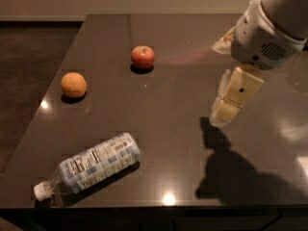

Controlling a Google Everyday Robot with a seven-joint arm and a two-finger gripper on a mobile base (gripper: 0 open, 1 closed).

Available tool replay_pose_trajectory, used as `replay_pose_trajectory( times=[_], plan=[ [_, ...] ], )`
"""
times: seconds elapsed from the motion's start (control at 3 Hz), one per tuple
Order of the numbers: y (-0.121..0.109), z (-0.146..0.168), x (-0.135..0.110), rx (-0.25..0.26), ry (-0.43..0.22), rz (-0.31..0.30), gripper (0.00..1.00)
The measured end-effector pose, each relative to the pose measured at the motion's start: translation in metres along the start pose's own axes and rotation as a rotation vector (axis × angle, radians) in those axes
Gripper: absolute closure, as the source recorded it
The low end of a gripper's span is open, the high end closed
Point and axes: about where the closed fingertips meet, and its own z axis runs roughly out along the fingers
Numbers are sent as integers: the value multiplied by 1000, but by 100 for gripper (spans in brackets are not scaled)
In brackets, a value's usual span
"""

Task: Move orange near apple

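The orange sits on the dark table near its left edge. The red apple stands further back and to the right of it, a clear gap between them. My gripper hangs from the white arm at the right side of the camera view, above the table, well to the right of both fruits and holding nothing that I can see. Its shadow falls on the table below it.
A clear plastic water bottle lies on its side near the front left edge, cap pointing to the left. A light crumpled thing shows partly behind the arm at the back right. The floor drops away to the left of the table.
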Motion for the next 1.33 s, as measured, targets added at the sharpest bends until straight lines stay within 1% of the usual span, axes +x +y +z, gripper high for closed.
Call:
replay_pose_trajectory(
  times=[0.33,0.67,1.0,1.33],
  plan=[
    [5,31,-60,-30,-79,-28,0],
    [8,65,-114,-15,-134,-46,0],
    [2,102,-160,23,-171,-18,0],
    [-9,136,-196,36,-190,39,0]
  ],
)
